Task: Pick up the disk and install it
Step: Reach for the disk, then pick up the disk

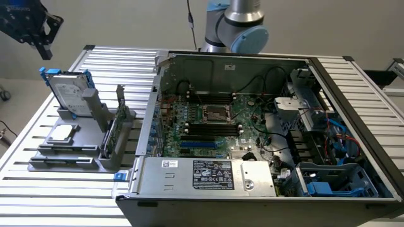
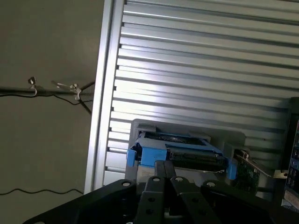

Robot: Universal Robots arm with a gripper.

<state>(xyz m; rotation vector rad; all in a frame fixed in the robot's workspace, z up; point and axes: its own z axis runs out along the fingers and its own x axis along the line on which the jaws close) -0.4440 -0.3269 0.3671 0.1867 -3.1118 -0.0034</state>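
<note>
Standing beside disk (image 1: 66,92): circuit card (image 2: 246,172) (upright).

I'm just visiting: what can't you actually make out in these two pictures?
- Disk, exterior view: its lower part is hidden in the grey holder, and the label print is too small to read.
- Disk, wrist view: it is seen edge-on, so the label face is hidden. The tool partly covers its near edge.
- Tool, exterior view: cut off by the picture's corner.
- Arm, exterior view: its base is hidden behind the computer case.
</note>
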